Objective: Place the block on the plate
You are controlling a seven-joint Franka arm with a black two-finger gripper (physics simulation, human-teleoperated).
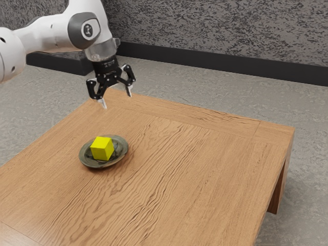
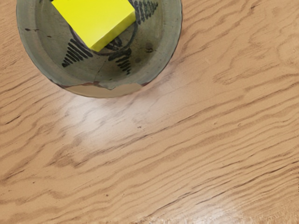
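Two jaws hang in the air above the tabletop (image 1: 184,164), spread well apart, with empty space between their tips. State of jaws: released, grasping nothing.

One yellow block (image 1: 102,148) is recorded lower than the jaws and well apart from them, outside the gap between their tips. Neither tip touches it. Location of block: on the plate (image 1: 122,146), inside the rim and over the middle part. The plate, likewise below the jaws and apart from them, sits on the tabletop and carries the block.

Wrist view, under the jaws' camera: the block's upper face and one side face are visible, both plain yellow. Dark striped markings (image 2: 77,53) are noted on the grey-green plate, around the block. A tan patch (image 2: 107,90) with an uneven border is noted along the rim. Wood grain runs across the tabletop beside the plate, with a pale sheen (image 2: 105,114) near the rim.

Exterior view: the white arm (image 1: 43,33) extends from the exterior view's left to the jaws. Beyond the jaws stands a mottled grey wall (image 1: 205,31) with a dark band (image 1: 215,59) along its foot.
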